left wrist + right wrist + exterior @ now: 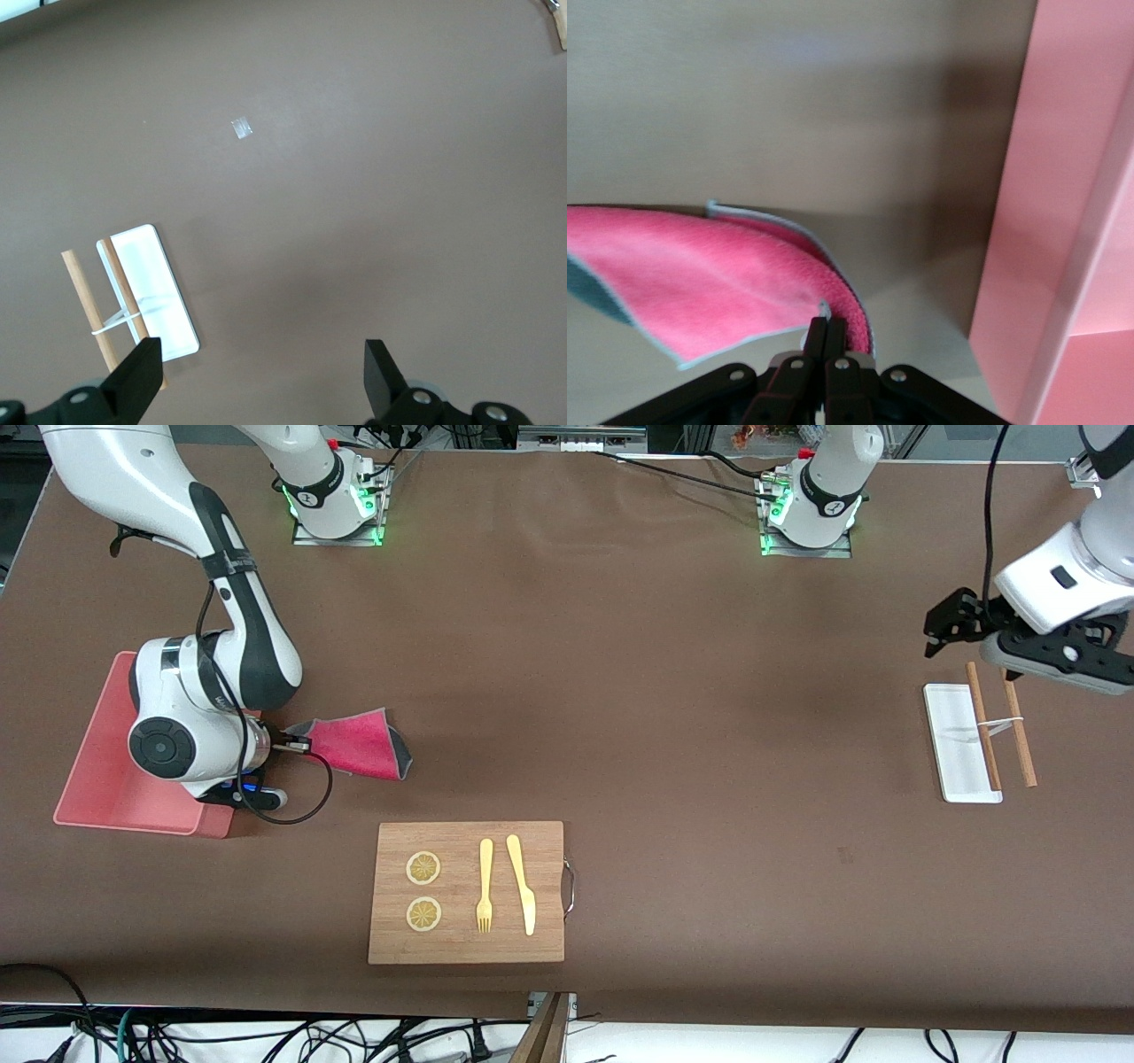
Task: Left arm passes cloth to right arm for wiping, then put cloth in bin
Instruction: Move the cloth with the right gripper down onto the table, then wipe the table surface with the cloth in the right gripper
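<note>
**Cloth pinched by the right tool beside the bin; left tool wide open over the white tray**

Low in the centre of the front view, nearest the camera, a wooden board [467,892] is seen lying on the brown table [673,717]. Two lemon slices [423,891], a pale fork [485,886] and a pale knife [522,884] are laid out on it, and a thin metal handle is fixed to its edge toward the left arm's end.

Higher in the frame, at mid-left, the cloth [359,743] is held by one corner in the right tool [297,744], whose fingers are pressed fully together on it. The crimson face is turned upward, with a strip of dark grey showing along the edge toward the table's middle. In the right wrist view the cloth [718,279] is seen fanning out from the pinched corner, with the pink wall of the bin [1063,204] just beside it. In the front view the bin [97,762] is found at the right arm's end of the table, partly covered by the right arm [190,708].

At the upper right of the frame, the left tool [952,624] is held above the table, near a flat white tray [961,744] with two thin wooden sticks [1001,722] along one long side. Its fingers [137,381] are spread as wide as they go, and nothing is gripped between them. The left arm [1063,580] is moving there.
</note>
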You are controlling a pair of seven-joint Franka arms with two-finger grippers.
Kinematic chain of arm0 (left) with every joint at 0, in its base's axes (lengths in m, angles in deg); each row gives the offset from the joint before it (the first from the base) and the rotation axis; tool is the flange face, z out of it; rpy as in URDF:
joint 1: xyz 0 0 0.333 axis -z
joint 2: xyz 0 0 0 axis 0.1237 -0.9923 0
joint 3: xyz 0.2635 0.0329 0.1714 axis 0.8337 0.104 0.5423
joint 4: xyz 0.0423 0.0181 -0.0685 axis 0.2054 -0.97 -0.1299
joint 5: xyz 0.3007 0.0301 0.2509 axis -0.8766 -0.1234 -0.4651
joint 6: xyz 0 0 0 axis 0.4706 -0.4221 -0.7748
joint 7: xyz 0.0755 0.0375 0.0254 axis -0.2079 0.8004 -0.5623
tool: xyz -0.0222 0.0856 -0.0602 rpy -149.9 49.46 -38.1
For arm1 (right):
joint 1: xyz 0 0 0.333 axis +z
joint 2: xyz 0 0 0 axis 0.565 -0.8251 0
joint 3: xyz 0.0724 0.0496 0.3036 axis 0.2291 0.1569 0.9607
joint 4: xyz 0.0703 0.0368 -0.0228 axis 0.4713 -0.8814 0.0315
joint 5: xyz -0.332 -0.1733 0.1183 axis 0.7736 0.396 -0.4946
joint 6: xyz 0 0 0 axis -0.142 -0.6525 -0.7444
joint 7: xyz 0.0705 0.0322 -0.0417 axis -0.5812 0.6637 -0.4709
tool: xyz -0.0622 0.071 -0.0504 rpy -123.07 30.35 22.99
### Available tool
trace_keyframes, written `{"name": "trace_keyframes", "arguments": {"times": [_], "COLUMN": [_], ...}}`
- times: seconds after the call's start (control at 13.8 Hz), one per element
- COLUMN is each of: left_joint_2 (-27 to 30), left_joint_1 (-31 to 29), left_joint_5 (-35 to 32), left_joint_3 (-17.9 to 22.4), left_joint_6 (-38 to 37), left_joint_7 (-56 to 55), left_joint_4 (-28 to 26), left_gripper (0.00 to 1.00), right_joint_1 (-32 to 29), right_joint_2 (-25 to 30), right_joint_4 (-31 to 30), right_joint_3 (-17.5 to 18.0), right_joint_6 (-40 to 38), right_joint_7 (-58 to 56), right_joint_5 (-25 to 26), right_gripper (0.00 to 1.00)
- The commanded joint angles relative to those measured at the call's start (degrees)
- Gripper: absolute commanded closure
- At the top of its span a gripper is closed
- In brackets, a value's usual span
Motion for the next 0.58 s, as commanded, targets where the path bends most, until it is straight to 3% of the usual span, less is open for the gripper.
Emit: {"name": "trace_keyframes", "arguments": {"times": [0.0,0.22,0.51], "left_joint_2": [3.31,2.25,2.34], "left_joint_1": [1.16,0.28,0.98], "left_joint_5": [2.57,5.04,4.35], "left_joint_3": [0.62,1.15,0.53], "left_joint_6": [-0.77,-2.37,-2.45], "left_joint_7": [-4.31,-6.01,-6.10], "left_joint_4": [-3.26,-2.03,-1.85], "left_gripper": [0.00,0.00,0.00], "right_joint_1": [-0.31,2.66,5.74], "right_joint_2": [0.99,-0.33,-2.79], "right_joint_4": [-0.45,-0.28,1.30], "right_joint_3": [5.82,8.30,12.51], "right_joint_6": [-0.31,2.66,7.68], "right_joint_7": [9.80,20.01,32.49], "right_joint_5": [0.38,-3.65,-4.10], "right_gripper": [1.00,1.00,1.00]}}
